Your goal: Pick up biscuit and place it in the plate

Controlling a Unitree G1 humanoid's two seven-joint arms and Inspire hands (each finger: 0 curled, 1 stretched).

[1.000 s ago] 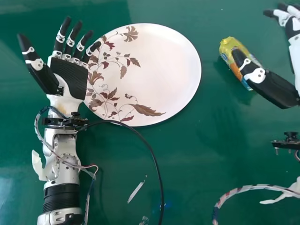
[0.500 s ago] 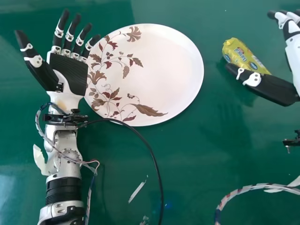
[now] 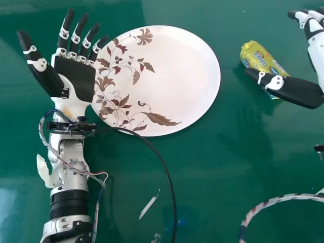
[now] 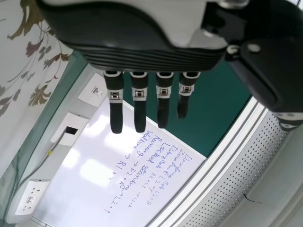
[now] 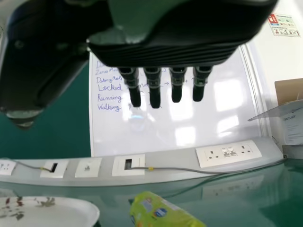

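Right hand (image 3: pixel 297 92) open, its fingers straight and its thumb held out, with nothing in its grasp. In the head view it is at the right side, the thumb reaching across the lower end of the biscuit (image 3: pixel 260 56); whether the two touch, I cannot tell. The biscuit, in a yellow wrapper, lies aslant on the green counter (image 3: pixel 202 172), to the right of the plate (image 3: pixel 169 76) and apart from it.

The plate is round and white, with brown and dark red leaves and flowers along its left part. At its left edge is the left hand (image 3: pixel 75 81), also open and empty, fingers straight and thumb spread wide, little finger over the rim in the head view.

A black cable (image 3: pixel 163 159) curves from the left wrist past the plate's near side, and a thin pale scrap (image 3: pixel 148 207) lies nearer the robot. Beyond the counter, the right wrist view shows a whiteboard (image 5: pixel 208 101) with handwriting, above wall sockets (image 5: pixel 229 153).
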